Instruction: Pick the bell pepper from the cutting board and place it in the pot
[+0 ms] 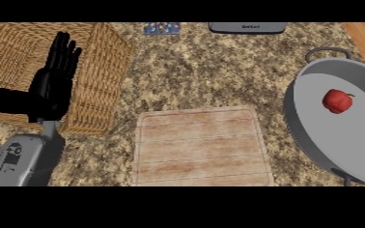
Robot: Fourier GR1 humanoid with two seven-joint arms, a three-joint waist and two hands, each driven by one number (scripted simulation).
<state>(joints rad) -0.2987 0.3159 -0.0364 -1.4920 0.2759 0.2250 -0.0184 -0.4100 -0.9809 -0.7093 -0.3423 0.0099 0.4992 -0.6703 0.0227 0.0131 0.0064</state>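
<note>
Red bell pepper (337, 101): lies inside grey pot (314, 125) at scene right, well apart from wooden cutting board (203, 147), which bears nothing. Left hand (57, 79): fingers straight, resting over wicker basket (107, 53), far left of pepper. Right hand: unseen. Placement judged done.

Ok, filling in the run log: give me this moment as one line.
pepper: in pot | board: bare | left hand: open, over basket | right hand: unseen
</note>
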